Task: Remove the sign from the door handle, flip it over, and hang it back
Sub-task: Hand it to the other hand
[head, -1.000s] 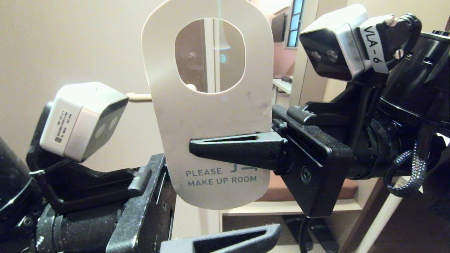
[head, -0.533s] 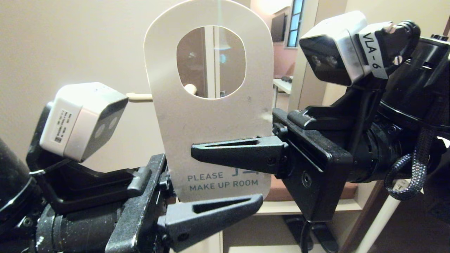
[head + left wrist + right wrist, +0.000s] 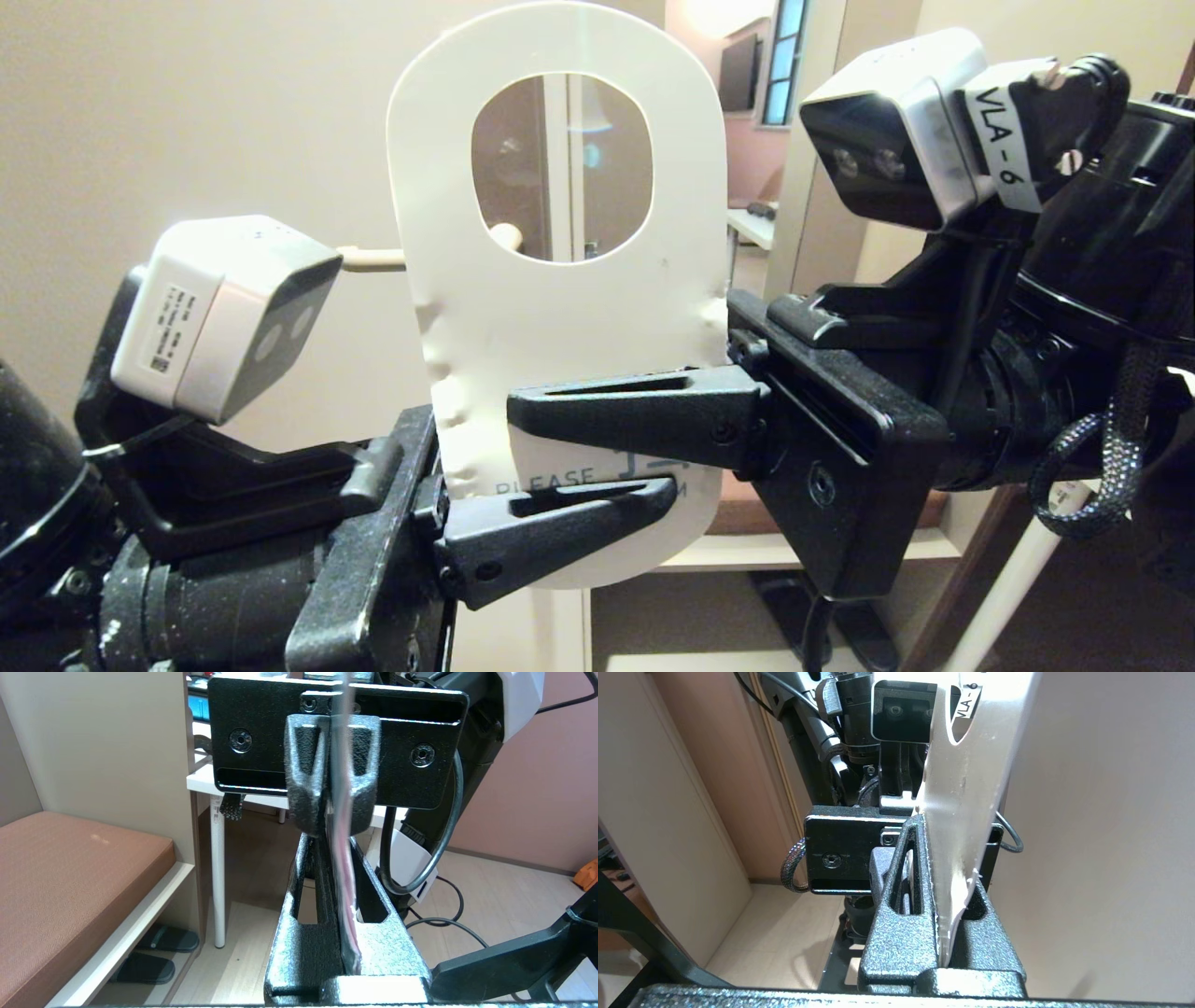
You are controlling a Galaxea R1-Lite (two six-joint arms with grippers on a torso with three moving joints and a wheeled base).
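A second ago the left gripper (image 3: pixel 653 490) hung wide open below the sign (image 3: pixel 560 308); now its jaws have come up and clamped on the card's lower edge, while the right gripper (image 3: pixel 523 411) has kept its clench across the middle.

From the head view, the sign stands upright in mid-air between the two arms, white side toward us. Both near fingers cover most of the print: only "PLEASE" and a stray letter can be read. The card's left edge is dimpled just above the left jaws. The handle (image 3: pixel 373 259) peeps out behind the card, a short cream stub at the left and its tip showing through the oval hole; its mounting is hidden. The top half of the card stands free, with open room above and to the left against the plain wall.

From the left wrist view the sign (image 3: pixel 345 858) is seen edge-on, a thin strip pinched flat between both pairs of jaws, the right gripper (image 3: pixel 332 812) facing us beyond.

From the right wrist view the sign (image 3: pixel 971 788) rises out of the clenched jaws, its top cut off, the left gripper (image 3: pixel 920 830) opposite.
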